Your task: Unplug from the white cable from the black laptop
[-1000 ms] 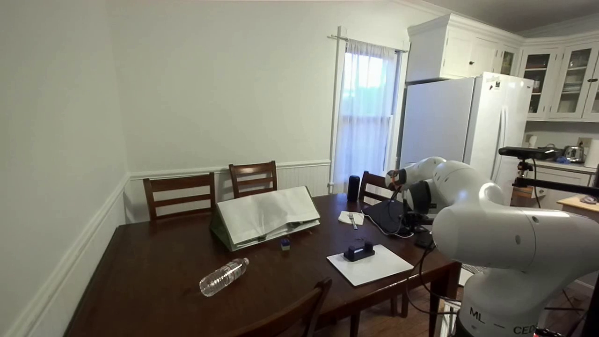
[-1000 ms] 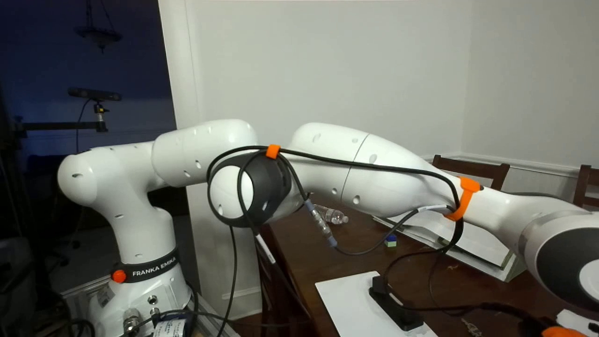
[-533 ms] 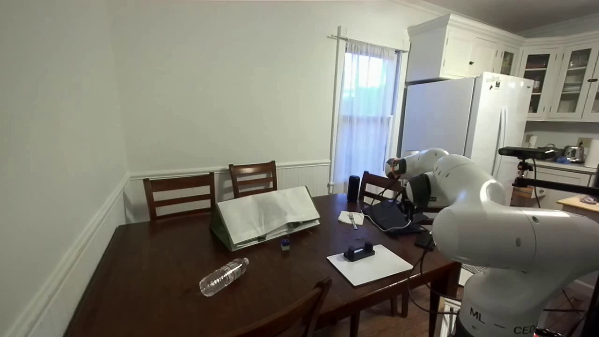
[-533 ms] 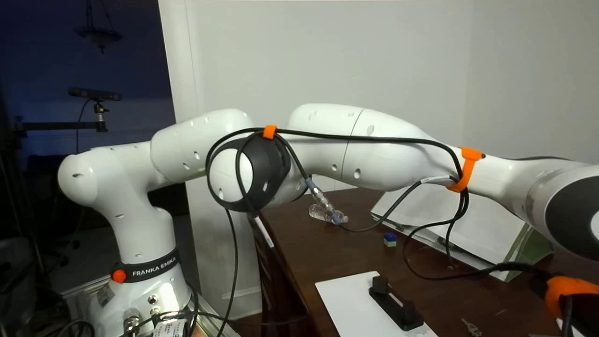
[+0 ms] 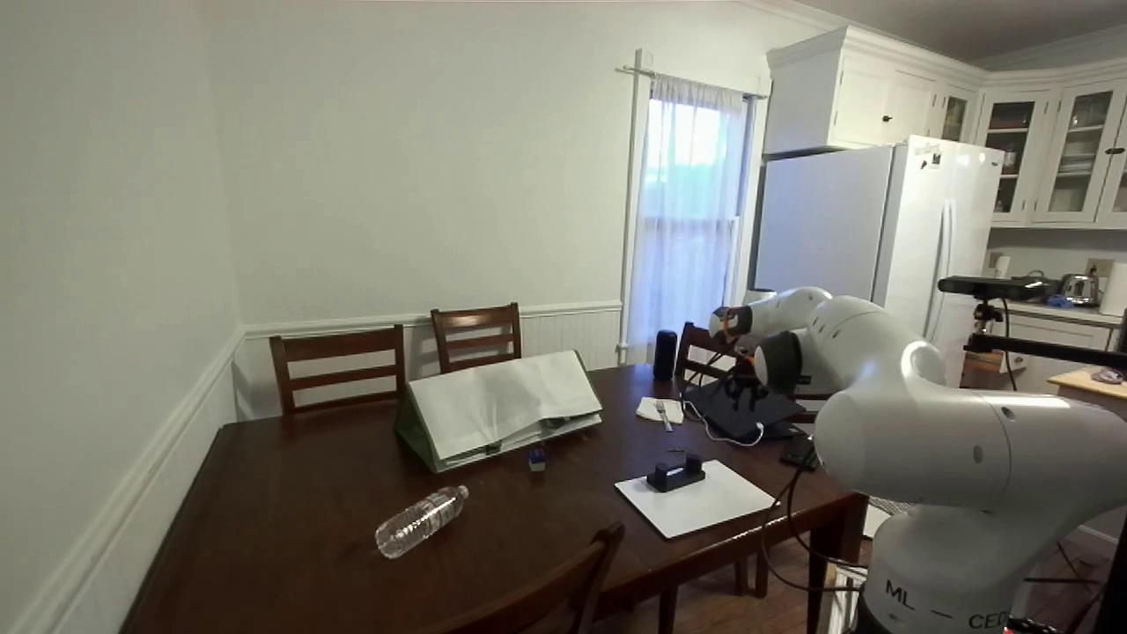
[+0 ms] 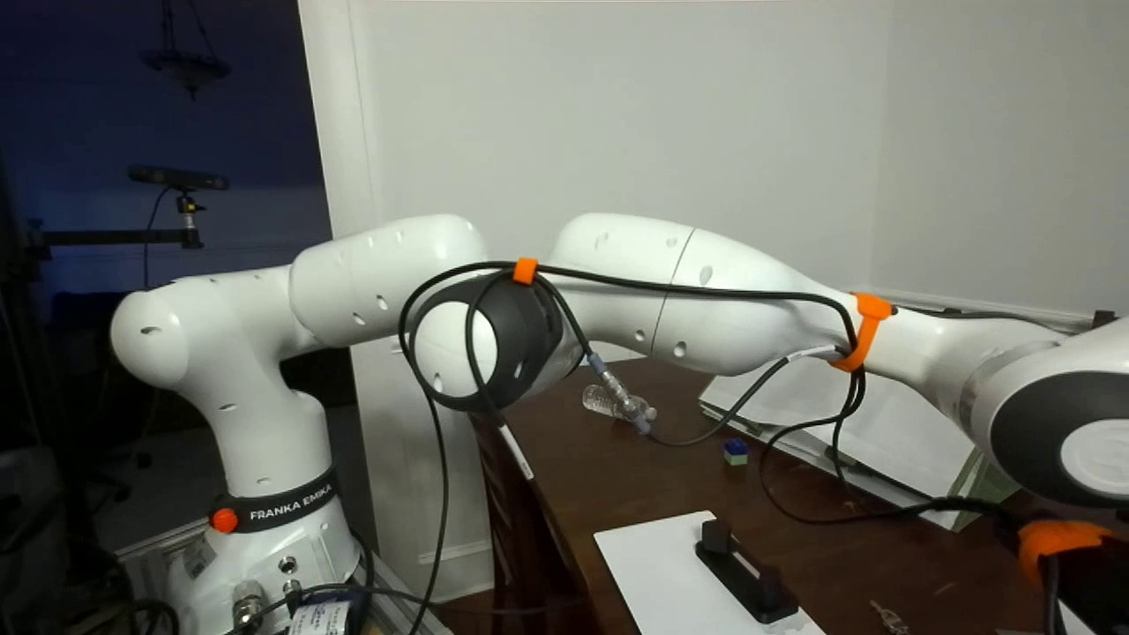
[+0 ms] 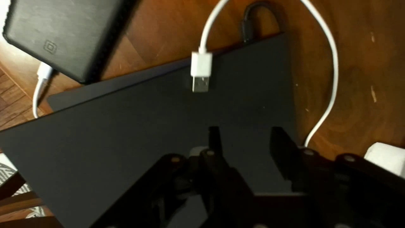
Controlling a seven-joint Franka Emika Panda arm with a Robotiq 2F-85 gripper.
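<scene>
The black laptop (image 7: 126, 133) lies closed on the table and fills much of the wrist view; it also shows in an exterior view (image 5: 726, 421). The white cable (image 7: 334, 63) loops over the wood beside it. The cable's white USB plug (image 7: 201, 68) is bare, with its metal end over the lid near the laptop's edge, not in any port. It also shows in an exterior view (image 5: 759, 430). My gripper (image 7: 246, 129) is open and empty over the lid, apart from the plug. In an exterior view (image 5: 747, 396) it is dark and partly hidden by the arm.
A black case (image 7: 66, 34) with a white connector (image 7: 44, 71) lies by the laptop. A black cable (image 7: 247, 30) enters the laptop's edge. Nearby are a napkin with a fork (image 5: 660, 410), a black speaker (image 5: 665, 354), a white board (image 5: 704, 511) and a bottle (image 5: 423, 521).
The arm rises, then comes down slightly and shifts left in an exterior view. The white cable's end, close to the gripper half a second ago, now shows apart from it.
</scene>
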